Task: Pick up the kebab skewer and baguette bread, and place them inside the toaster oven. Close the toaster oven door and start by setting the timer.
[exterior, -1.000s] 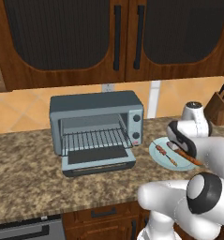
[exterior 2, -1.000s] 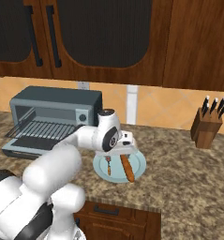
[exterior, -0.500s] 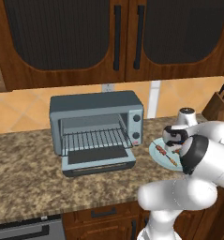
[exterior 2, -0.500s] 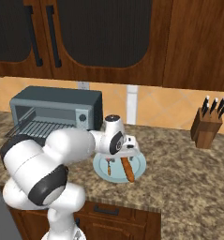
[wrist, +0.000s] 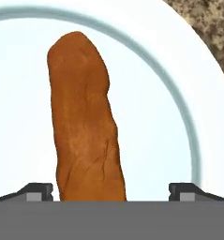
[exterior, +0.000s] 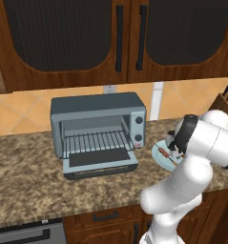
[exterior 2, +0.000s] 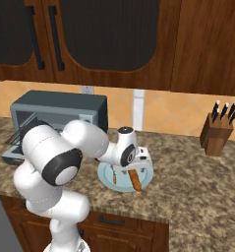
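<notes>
Arm: bent over from the counter's front edge, the forearm reaching down to the plate [exterior 2: 146, 173], the hand pointing at it from close above.
Gripper [wrist: 111, 190]: fingers spread wide, one tip on each side of the baguette bread [wrist: 85, 126], neither touching it; nothing is gripped.
Baguette bread: lies on the plate's right part, near the counter's front edge, one end pointing towards the wall.
Kebab skewer [exterior 2: 113, 174]: on the same plate, just left of the loaf, apart from it.
Toaster oven [exterior: 97, 125]: farther back and to the left, by the wall, wire rack bare.
Toaster oven door [exterior: 100, 161]: folded down flat onto the counter.
Knife block [exterior 2: 218, 133]: well to the right, against the wall.
</notes>
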Available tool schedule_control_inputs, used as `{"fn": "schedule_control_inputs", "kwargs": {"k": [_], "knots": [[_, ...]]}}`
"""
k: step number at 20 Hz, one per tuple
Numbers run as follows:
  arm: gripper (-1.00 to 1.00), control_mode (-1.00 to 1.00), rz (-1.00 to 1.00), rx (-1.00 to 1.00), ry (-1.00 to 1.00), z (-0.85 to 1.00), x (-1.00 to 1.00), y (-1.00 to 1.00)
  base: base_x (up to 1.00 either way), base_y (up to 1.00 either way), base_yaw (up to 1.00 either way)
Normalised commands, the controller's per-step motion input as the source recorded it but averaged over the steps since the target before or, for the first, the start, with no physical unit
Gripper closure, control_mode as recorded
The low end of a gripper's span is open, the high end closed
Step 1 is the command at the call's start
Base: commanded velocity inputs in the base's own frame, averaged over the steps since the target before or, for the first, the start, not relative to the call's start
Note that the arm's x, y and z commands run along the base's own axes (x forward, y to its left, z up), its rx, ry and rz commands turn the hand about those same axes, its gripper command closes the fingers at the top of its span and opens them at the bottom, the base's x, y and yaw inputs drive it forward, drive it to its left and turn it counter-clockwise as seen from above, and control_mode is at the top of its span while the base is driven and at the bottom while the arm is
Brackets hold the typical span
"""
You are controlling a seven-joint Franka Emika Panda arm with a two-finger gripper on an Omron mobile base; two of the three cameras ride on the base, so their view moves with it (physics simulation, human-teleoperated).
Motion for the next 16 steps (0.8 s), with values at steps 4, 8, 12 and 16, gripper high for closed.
{"fn": "schedule_control_inputs", "kwargs": {"k": [4, 8, 12, 16], "knots": [[1.0, -1.0, 0.14, 0.0, 0.0, -0.1, 0.0, 0.01, 0.0, 0.0, 0.0], [1.0, -1.0, 0.45, -0.05, -0.01, 0.53, -0.27, 0.12, 0.0, 0.0, 0.0], [1.0, -1.0, 0.51, -0.14, 0.0, 1.0, -0.5, 0.76, 0.0, 0.0, 0.0], [1.0, -1.0, 0.45, -0.16, 0.01, 0.94, -0.39, 1.0, 0.0, 0.0, 0.0]]}}
